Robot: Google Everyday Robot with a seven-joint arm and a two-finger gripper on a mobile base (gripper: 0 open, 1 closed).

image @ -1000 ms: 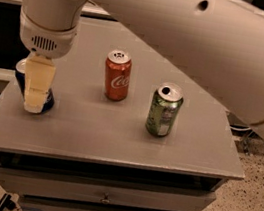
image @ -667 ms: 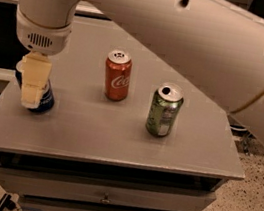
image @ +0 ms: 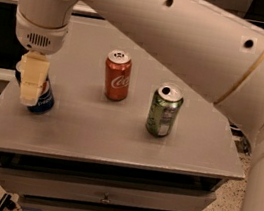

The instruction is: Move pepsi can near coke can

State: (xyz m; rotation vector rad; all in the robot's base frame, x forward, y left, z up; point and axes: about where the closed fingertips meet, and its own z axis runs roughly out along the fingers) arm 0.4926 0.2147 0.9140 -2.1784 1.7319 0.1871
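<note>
The pepsi can (image: pixel 46 97), dark blue with a round logo, stands near the left edge of the grey table (image: pixel 115 140) and leans slightly. My gripper (image: pixel 29 95) comes down from above and is open; one cream finger (image: pixel 31 79) covers the can's left front, and the other finger is hidden behind the can. The coke can (image: pixel 116 77), red with white script, stands upright in the middle of the table, about a can's height to the right of the pepsi can.
A green can (image: pixel 164 112) stands upright to the right of the coke can. My large white arm (image: pixel 186 30) spans the top of the view. The table has drawers (image: pixel 105 197) below, and its left edge lies close to the pepsi can.
The arm has shifted a little and the gripper sits at about the same height. The pepsi can stays at about the same spot on the table, now showing more of its logo and leaning slightly.
</note>
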